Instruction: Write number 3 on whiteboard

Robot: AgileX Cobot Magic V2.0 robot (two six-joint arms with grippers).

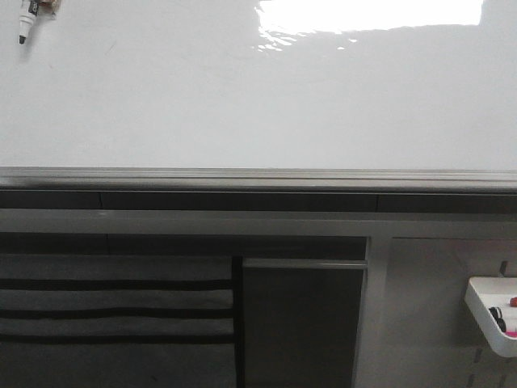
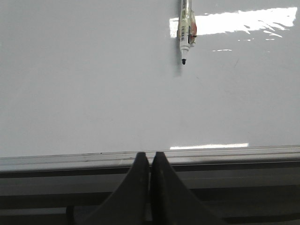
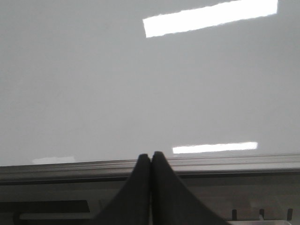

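The whiteboard (image 1: 242,105) fills the upper half of the front view, glossy white with a bright light reflection and a silver-grey lower rail (image 1: 258,178). No number 3 shows on it. A marker (image 1: 27,20) hangs tip down at the board's top left; in the left wrist view the marker (image 2: 186,33) is well above and to the right of the fingers. My left gripper (image 2: 150,153) is shut and empty, level with the rail. My right gripper (image 3: 151,153) is shut and empty, also at the rail. Neither gripper shows in the front view.
A small white plastic tray (image 1: 493,311) with dark and red items hangs at the lower right on a pegboard panel. Below the rail are a grey frame, dark slats at the left and a dark recess in the middle.
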